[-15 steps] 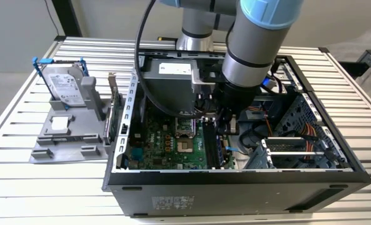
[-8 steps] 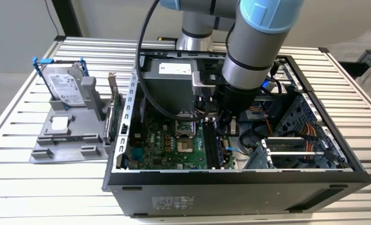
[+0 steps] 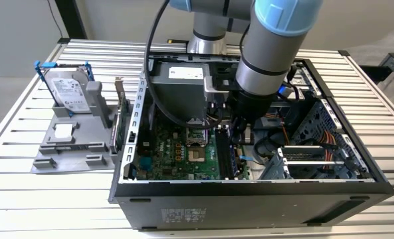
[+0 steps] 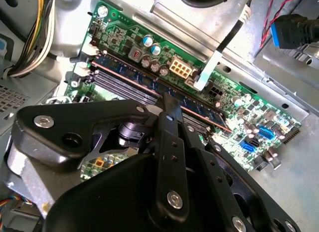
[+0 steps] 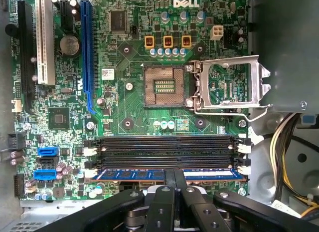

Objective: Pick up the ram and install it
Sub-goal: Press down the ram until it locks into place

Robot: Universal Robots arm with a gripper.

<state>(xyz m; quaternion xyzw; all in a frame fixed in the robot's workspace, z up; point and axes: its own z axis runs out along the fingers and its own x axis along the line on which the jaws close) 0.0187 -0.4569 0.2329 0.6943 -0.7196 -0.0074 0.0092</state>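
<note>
Hand (image 5: 174, 184): fingers narrow, pinching the ram (image 5: 209, 174) at its middle
Ram: seated in outermost slot, at motherboard's (image 5: 134, 107) 6 o'clock edge in the first wrist view

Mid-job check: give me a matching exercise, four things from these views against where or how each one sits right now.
1. dark blue-green ram stick
2. silver boxy hard drive with blue clips
3. metal processor socket frame
4. black hand

A. swung open
B. fingers together at the ram stick's middle
C. on the grey stand outside the black computer case
D. beside the empty black memory slots

Pairs: 1-D, 2-C, 3-A, 4-B.
</note>
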